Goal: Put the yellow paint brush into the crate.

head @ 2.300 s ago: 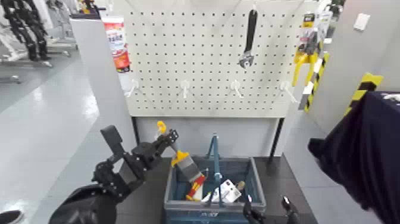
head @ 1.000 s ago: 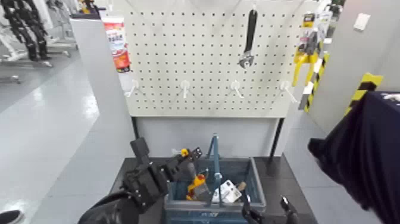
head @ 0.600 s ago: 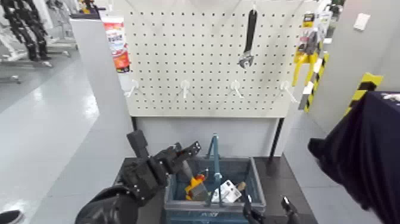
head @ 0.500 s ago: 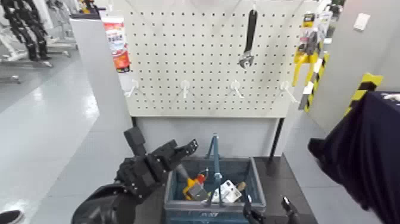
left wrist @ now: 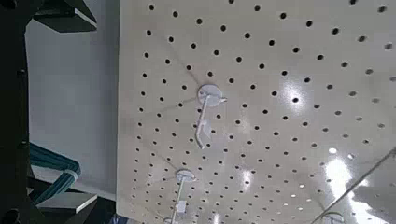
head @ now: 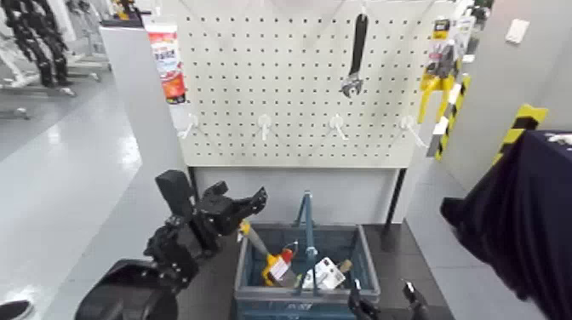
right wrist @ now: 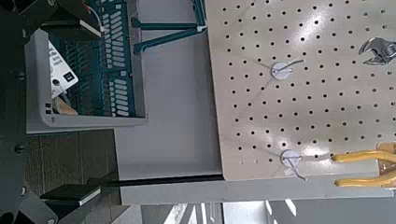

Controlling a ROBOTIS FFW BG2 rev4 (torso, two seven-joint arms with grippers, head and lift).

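Note:
The yellow paint brush [head: 271, 265] leans inside the blue-grey crate [head: 294, 296], its slim handle pointing up and left over the crate's left wall. My left gripper [head: 237, 199] is open and empty, raised above and to the left of the crate, apart from the brush. My right gripper [head: 380, 298] is parked low at the front, right of the crate, fingers spread. The right wrist view shows the crate [right wrist: 105, 77] from the side. The left wrist view shows only the crate's handle bar [left wrist: 49, 164] and the pegboard.
A red-and-yellow tool [head: 288, 253] and a white box [head: 325, 272] lie in the crate beside the upright handle bar [head: 305, 223]. A white pegboard [head: 298, 102] with a black wrench [head: 356, 53], yellow clamps [head: 436, 81] and white hooks stands behind. A dark sleeve [head: 528, 221] is at the right.
My left gripper lowered the brush into the crate, let it go, then rose and drew back to the left. The brush now rests in the crate. The right arm has not moved.

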